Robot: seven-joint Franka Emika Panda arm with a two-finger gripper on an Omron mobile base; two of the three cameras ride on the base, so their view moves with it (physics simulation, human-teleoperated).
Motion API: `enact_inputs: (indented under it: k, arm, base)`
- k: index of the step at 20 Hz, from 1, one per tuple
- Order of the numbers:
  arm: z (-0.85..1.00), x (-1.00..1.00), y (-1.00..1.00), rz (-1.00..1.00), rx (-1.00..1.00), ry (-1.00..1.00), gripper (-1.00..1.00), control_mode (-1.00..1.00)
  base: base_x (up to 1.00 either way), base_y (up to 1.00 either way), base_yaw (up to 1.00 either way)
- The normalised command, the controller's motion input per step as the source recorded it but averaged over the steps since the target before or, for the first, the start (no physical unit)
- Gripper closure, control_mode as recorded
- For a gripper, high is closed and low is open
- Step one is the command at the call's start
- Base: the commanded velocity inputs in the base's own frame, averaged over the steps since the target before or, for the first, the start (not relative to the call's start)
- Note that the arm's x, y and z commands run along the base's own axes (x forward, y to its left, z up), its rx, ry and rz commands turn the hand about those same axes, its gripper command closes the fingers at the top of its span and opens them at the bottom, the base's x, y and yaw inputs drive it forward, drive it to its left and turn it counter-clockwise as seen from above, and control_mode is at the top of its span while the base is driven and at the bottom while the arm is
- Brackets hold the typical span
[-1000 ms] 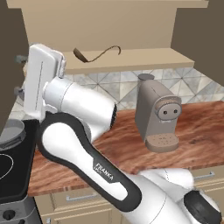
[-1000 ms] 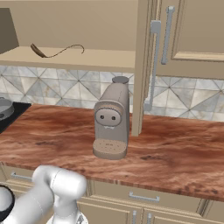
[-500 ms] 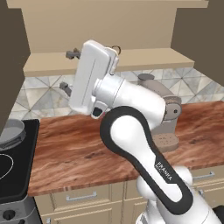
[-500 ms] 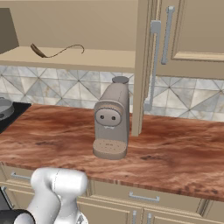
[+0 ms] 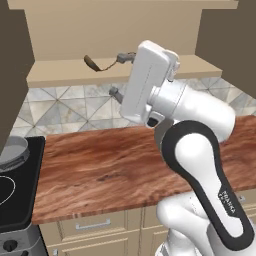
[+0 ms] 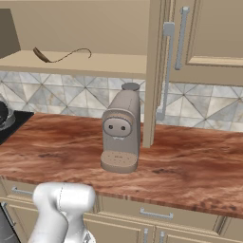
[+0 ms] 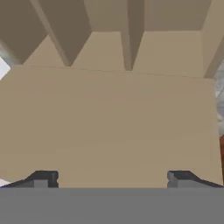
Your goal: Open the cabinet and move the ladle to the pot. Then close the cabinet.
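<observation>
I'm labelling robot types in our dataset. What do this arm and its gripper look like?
A glossy white arm of rounded segments with black bands at the joints; one band carries small white lettering. The hand is a flat white box. The gripper has two small dark grey fingertips. No cables show.

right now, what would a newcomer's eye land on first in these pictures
Probably the big white arm raised in front of the open cabinet, its gripper open near the shelf edge. Next, the small dark ladle lying alone on the cabinet's bottom shelf, and the tall grey coffee machine standing on the wood-grain counter below.
</observation>
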Motion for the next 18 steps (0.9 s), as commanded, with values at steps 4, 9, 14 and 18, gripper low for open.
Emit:
enact_inputs:
  k: [4, 9, 14, 18]
  arm:
    - [0.08, -0.08, -0.41, -0.22, -0.14, -0.03, -1.0, -1.0]
    - [0.0, 0.0, -0.02, -0.28, -0.37, -0.17, -1.0, -1.0]
    - [0.14, 0.04, 0.0, -0.33, -0.3, -0.08, -1.0, -1.0]
    - [0.45, 0.42, 0.0, -0.35, 0.0, 0.47, -1.0, -1.0]
  base:
    - [0.0, 0.0, 0.0]
    - [0.0, 0.0, 0.0]
    - [0.0, 0.0, 0.0]
    - [0.0, 0.0, 0.0]
